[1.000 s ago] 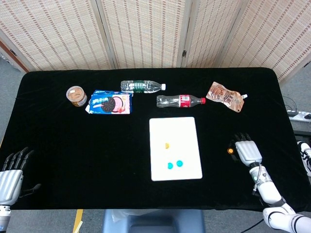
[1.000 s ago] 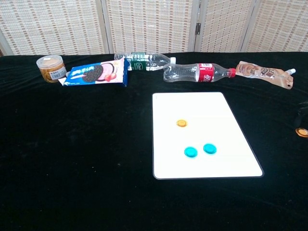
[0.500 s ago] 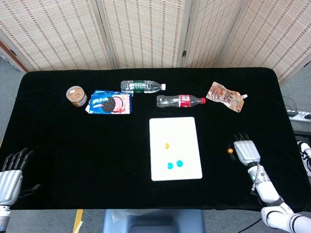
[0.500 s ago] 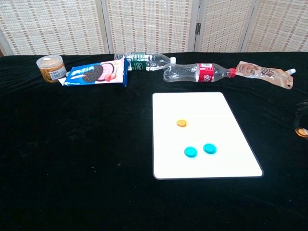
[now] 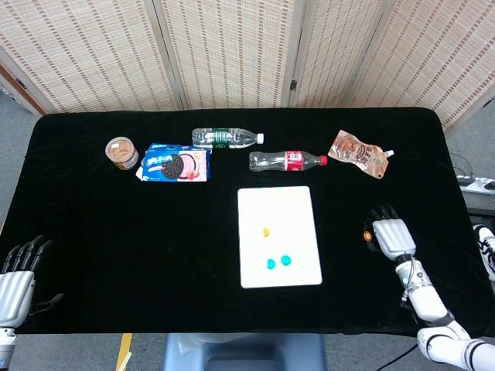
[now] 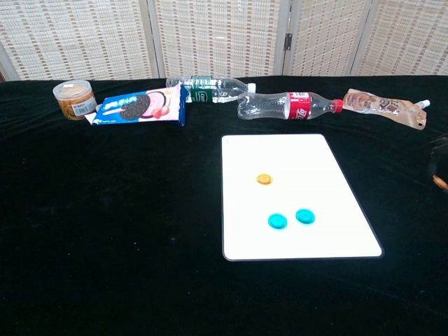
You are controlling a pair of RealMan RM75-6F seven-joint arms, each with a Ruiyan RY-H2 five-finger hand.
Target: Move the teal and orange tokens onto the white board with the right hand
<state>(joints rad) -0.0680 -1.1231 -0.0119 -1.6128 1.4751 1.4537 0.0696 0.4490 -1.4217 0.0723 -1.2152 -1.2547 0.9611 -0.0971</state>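
Observation:
The white board [image 5: 290,209] [image 6: 280,150] lies in the middle of the black table. On it rest an orange token [image 5: 267,231] [image 6: 264,179] and two teal tokens [image 5: 271,263] [image 5: 285,260] [image 6: 277,221] [image 6: 304,216]. To the right of the board, my right hand [image 5: 393,238] pinches another orange token [image 5: 366,236] [image 6: 441,183] at its thumb side; the token looks tilted and just off the cloth. Only dark fingertips of that hand show at the chest view's right edge. My left hand [image 5: 17,274] hangs at the near left corner with its fingers apart, holding nothing.
Along the far side lie a small jar [image 5: 121,152], a cookie pack [image 5: 176,165], a green-label bottle [image 5: 224,138], a red-label bottle [image 5: 286,161] and a brown pouch [image 5: 358,153]. The table's right edge is close behind my right hand.
My right hand has shifted slightly away from me, and the orange token at its thumb has moved with it, rising a little. The tokens on the board and my left hand have stayed put.

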